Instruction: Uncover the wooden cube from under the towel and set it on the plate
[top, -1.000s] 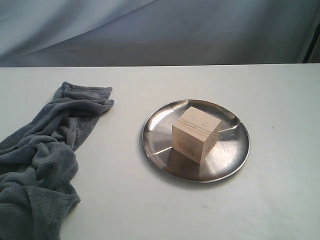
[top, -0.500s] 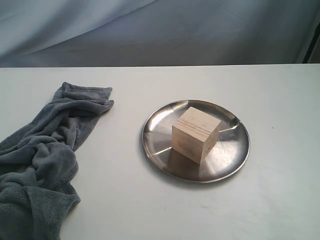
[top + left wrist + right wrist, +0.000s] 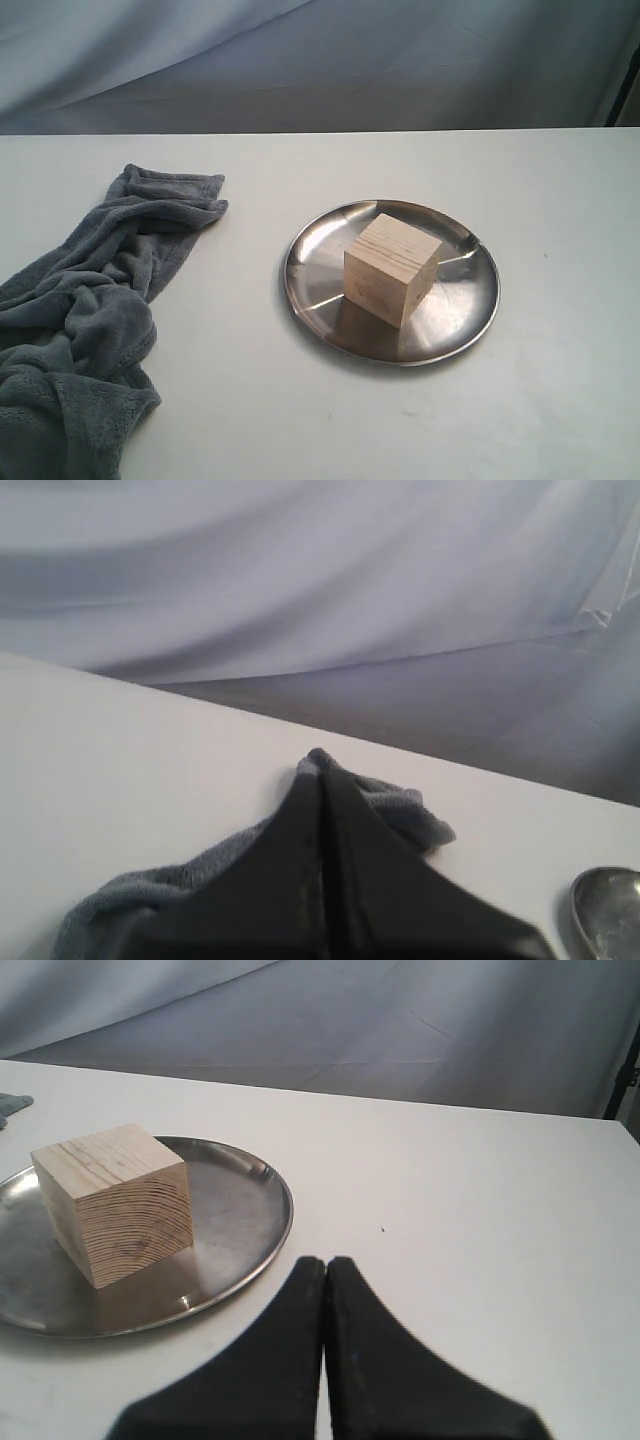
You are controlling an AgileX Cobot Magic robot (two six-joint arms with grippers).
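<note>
The wooden cube [image 3: 392,268] stands a little left of centre on the steel plate [image 3: 470,300], uncovered. The dark-grey towel [image 3: 90,300] lies crumpled on the table at the left, well apart from the plate. Neither gripper shows in the exterior view. In the left wrist view my left gripper [image 3: 320,770] is shut, with the towel [image 3: 400,805] lying on the table beyond its tips and the plate's rim [image 3: 605,900] at the edge. In the right wrist view my right gripper [image 3: 326,1265] is shut and empty, just off the plate's rim [image 3: 240,1210], with the cube [image 3: 115,1200] beyond it.
The white table [image 3: 560,200] reaches back to a grey-blue cloth backdrop [image 3: 350,60]. A dark upright edge [image 3: 628,95] stands at the far right corner.
</note>
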